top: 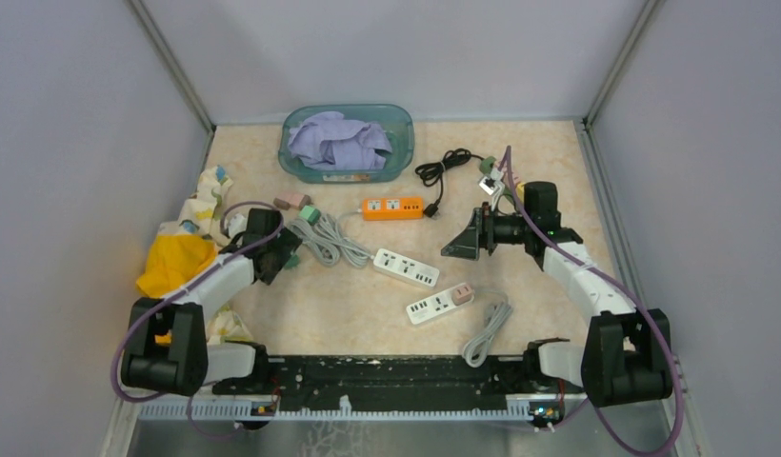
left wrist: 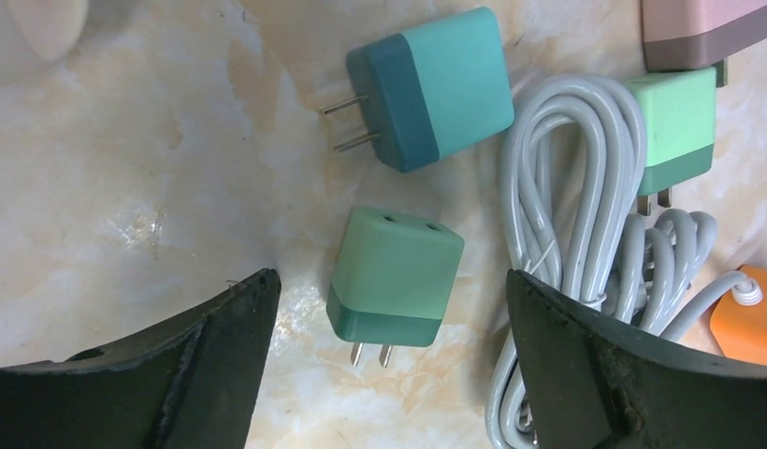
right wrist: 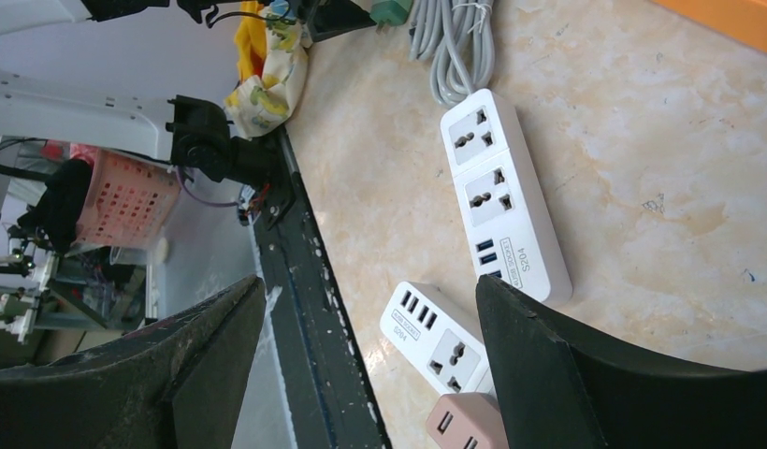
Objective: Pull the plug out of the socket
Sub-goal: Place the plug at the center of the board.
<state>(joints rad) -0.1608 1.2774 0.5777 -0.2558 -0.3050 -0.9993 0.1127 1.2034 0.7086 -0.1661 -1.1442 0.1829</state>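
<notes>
Bright, even overhead light; the green plug (left wrist: 394, 276) casts a soft shadow; glare patch on the marble tabletop (left wrist: 141, 224); wrist-view edges blurred

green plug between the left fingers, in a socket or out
Out: the green plug lies loose on the tabletop, both prongs bare, clear of any socket.

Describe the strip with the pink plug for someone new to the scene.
From the black rail at the near edge, look mid-table. The nearer white strip is it; unlike the farther white strip, it carries a pink plug on its right end.
</notes>
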